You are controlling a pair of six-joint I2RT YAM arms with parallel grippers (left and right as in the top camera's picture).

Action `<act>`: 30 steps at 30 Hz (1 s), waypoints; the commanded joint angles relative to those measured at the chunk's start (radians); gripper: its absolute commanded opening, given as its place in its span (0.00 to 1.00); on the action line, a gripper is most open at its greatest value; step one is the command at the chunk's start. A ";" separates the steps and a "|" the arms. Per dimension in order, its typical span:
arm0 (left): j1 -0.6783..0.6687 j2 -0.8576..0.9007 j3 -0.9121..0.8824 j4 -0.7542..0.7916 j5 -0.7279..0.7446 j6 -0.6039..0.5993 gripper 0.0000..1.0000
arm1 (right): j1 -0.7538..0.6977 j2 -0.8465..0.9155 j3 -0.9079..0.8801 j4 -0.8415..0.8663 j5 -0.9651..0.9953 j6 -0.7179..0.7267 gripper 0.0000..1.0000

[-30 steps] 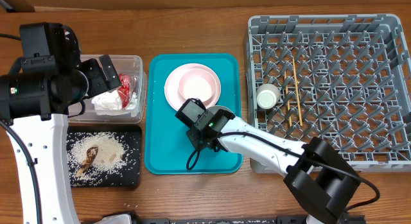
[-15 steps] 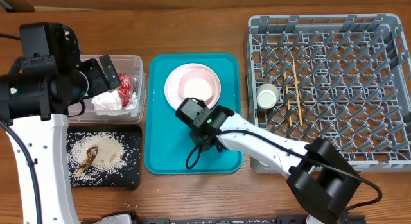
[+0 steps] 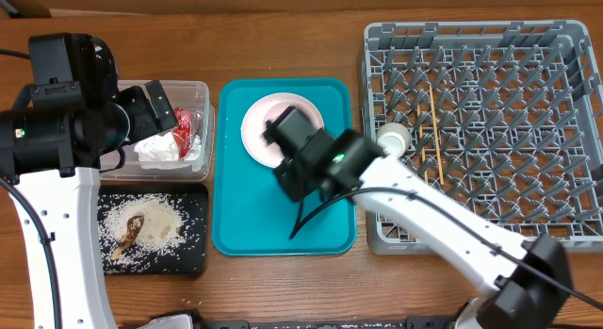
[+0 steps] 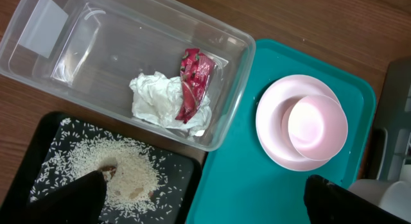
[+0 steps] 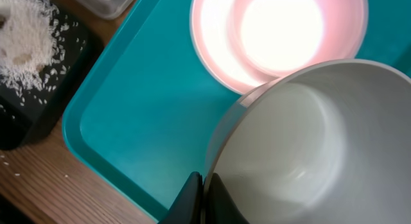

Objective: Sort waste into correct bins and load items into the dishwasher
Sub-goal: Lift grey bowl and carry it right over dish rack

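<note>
My right gripper (image 5: pixel 204 199) is shut on the rim of the pale grey-green bowl (image 5: pixel 302 153) and holds it tilted above the teal tray (image 5: pixel 141 115). Just beyond it the pink bowl (image 5: pixel 282 22) sits in the pink plate (image 3: pixel 256 126) on that tray. The grey dishwasher rack (image 3: pixel 528 131) holds the white cup (image 3: pixel 391 134) and two chopsticks (image 3: pixel 434 131). The clear tub (image 4: pixel 77 51) contains the napkin (image 4: pixel 154 99) and the red wrapper (image 4: pixel 192 86). Rice with brown scraps (image 4: pixel 128 169) lies in the black tray (image 4: pixel 45 131). My left gripper (image 4: pixel 205 201) hangs open over the tub and tray.
The teal tray (image 3: pixel 245 225) lies between the two bins on the left and the rack on the right. Bare wooden tabletop (image 3: pixel 283 46) runs along the back. My right arm (image 3: pixel 424 221) crosses the rack's front left corner.
My right arm has risen almost straight up with the grey-green bowl in its grip, lifting it off the teal tray. The left arm has not moved.
</note>
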 commanded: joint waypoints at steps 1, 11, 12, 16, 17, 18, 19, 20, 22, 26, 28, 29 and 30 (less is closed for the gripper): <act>0.004 0.005 0.010 0.001 -0.007 0.003 1.00 | -0.120 -0.051 0.028 0.009 -0.117 -0.076 0.04; 0.004 0.005 0.010 0.002 -0.007 0.003 1.00 | -0.625 -0.060 0.027 0.188 -0.813 -0.196 0.04; 0.004 0.005 0.010 0.001 -0.007 0.003 1.00 | -0.674 -0.058 0.027 0.205 -0.868 -0.196 0.04; 0.004 0.005 0.010 0.002 -0.007 0.003 1.00 | -0.850 -0.047 0.026 0.263 -1.077 -0.196 0.04; 0.004 0.005 0.010 0.001 -0.007 0.003 1.00 | -0.875 -0.042 0.026 0.269 -1.108 -0.196 0.04; 0.004 0.005 0.010 0.001 -0.007 0.003 1.00 | -0.901 -0.032 0.026 0.273 -1.141 -0.196 0.04; 0.004 0.005 0.010 0.001 -0.007 0.003 1.00 | -0.922 -0.022 0.026 0.276 -1.172 -0.196 0.04; 0.004 0.005 0.010 0.002 -0.007 0.003 1.00 | -0.938 -0.010 0.026 0.276 -1.196 -0.196 0.04; 0.004 0.005 0.010 0.002 -0.007 0.003 1.00 | -0.960 0.018 0.026 0.275 -1.236 -0.196 0.04; 0.004 0.005 0.010 0.002 -0.007 0.003 1.00 | -0.973 0.083 0.026 0.290 -1.295 -0.196 0.04; 0.004 0.005 0.010 0.001 -0.007 0.003 1.00 | -0.973 0.113 0.026 0.303 -1.314 -0.196 0.04; 0.004 0.005 0.010 0.002 -0.007 0.003 1.00 | -0.973 0.125 0.026 0.307 -1.319 -0.196 0.04; 0.004 0.005 0.010 0.001 -0.007 0.003 1.00 | -0.973 0.136 0.026 0.311 -1.324 -0.196 0.04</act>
